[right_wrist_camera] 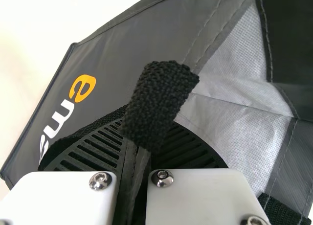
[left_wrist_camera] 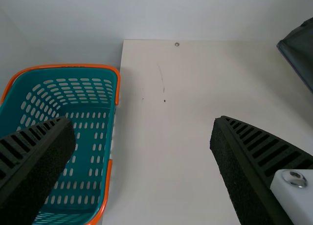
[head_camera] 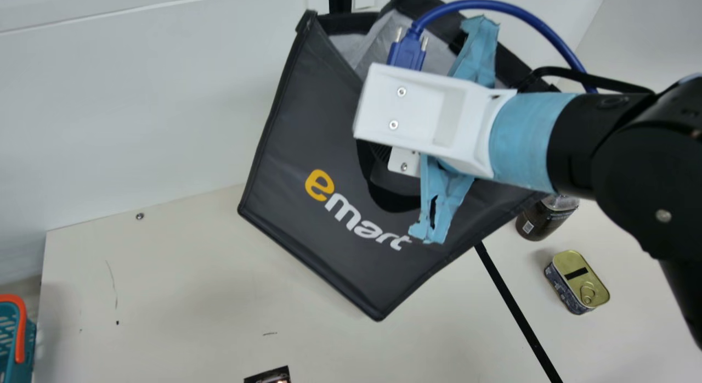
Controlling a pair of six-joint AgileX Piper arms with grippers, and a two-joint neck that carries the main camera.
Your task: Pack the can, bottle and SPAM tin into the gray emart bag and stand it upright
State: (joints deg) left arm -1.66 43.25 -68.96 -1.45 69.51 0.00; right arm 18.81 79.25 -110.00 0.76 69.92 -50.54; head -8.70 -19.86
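The gray emart bag (head_camera: 307, 130) hangs tilted over the table in the main view, a lower corner pointing down. My right gripper (head_camera: 384, 152) is at its front panel near the open top. In the right wrist view my right gripper (right_wrist_camera: 134, 151) is shut on the bag's edge and black strap (right_wrist_camera: 161, 98), the silvery lining (right_wrist_camera: 244, 117) beside it. A dark bottle (head_camera: 540, 221) and the SPAM tin (head_camera: 578, 281) are on the table right of the bag. My left gripper (left_wrist_camera: 142, 151) stands open with nothing between its fingers.
A teal basket with orange rim (left_wrist_camera: 115, 73) is at the table's left side, beside my left gripper. A black strip (head_camera: 518, 311) runs along the table below the bag. A dark printed object (head_camera: 271, 375) lies at the main view's bottom edge.
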